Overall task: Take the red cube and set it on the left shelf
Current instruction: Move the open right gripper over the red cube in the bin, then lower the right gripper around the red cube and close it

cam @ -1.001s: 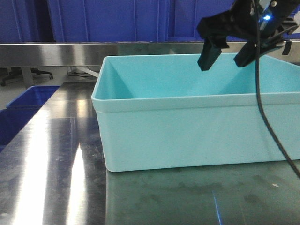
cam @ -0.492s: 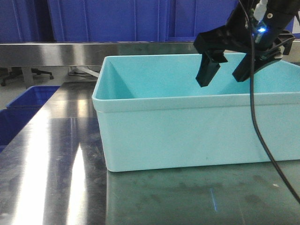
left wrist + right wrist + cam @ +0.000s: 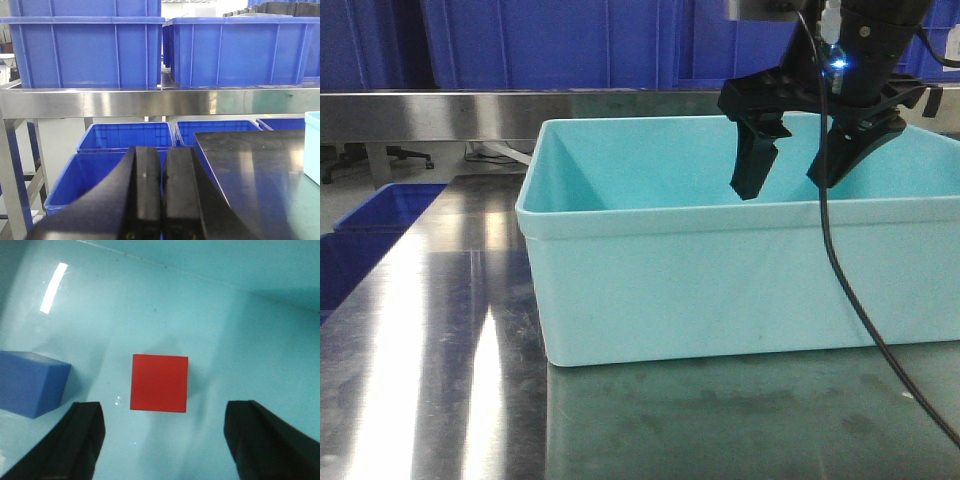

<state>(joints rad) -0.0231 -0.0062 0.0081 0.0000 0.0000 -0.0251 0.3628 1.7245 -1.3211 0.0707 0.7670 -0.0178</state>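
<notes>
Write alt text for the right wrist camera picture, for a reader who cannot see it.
A red cube lies on the floor of a pale turquoise tub, seen from above, between the right arm's open black jaws at the bottom corners. A blue block sits apart from it at the left edge.

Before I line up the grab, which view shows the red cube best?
Right wrist view: the red cube shows whole on the tub floor under the open right claw. In front view the tub wall hides it; left wrist view misses it.
</notes>
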